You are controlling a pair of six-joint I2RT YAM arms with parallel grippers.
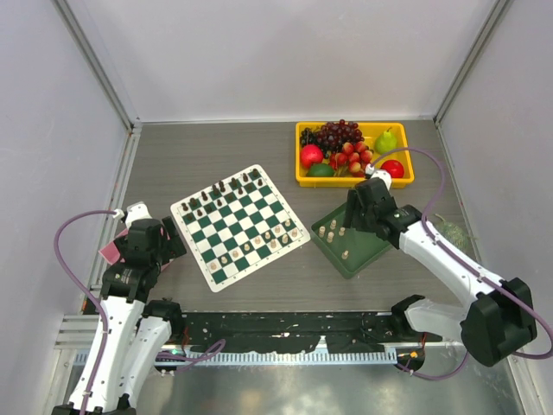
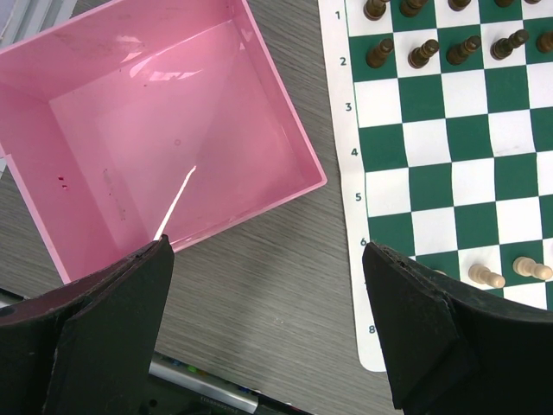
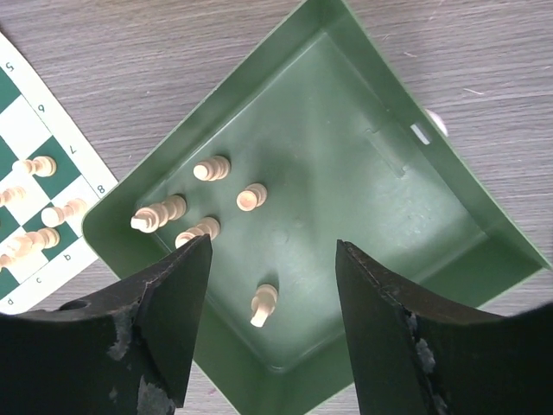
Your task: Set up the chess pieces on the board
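Five cream chess pieces point(image 3: 252, 197) stand in the dark green square plastic tray point(image 3: 363, 199); right gripper point(image 3: 273, 242) above, jaws parted, empty.

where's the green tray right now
In the top view the green tray sits right of centre, with the board to its left and the yellow fruit bin just behind it; five cream pieces are in it.

Green-white checkered board point(image 1: 239, 226), cream pieces point(image 3: 252, 197)

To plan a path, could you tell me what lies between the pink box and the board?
Bare table only, between pink box and board, in left wrist view.
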